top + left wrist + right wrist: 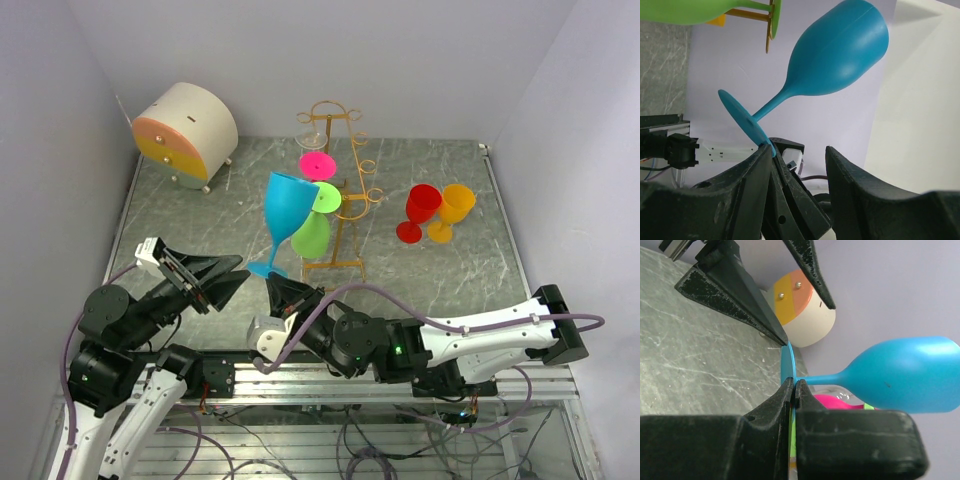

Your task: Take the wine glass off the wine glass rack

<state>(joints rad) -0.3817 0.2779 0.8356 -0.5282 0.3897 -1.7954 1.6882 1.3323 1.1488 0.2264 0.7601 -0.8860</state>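
right hand (794, 386) clamped on blue wine glass (290, 205) foot | left hand (799, 150) apart | rack (335, 265) holds green glass (312, 236)

Blue wine glass (840, 55): tilted, foot rim pinched by right tool (776, 150). Left tool (797, 162): spread, empty. Green glass (690, 11): top left.

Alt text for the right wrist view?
The right pincer is shut on the foot of a blue wine glass, bowl pointing right. The open left pincer reaches in from upper left, a cream-and-orange round box behind it.
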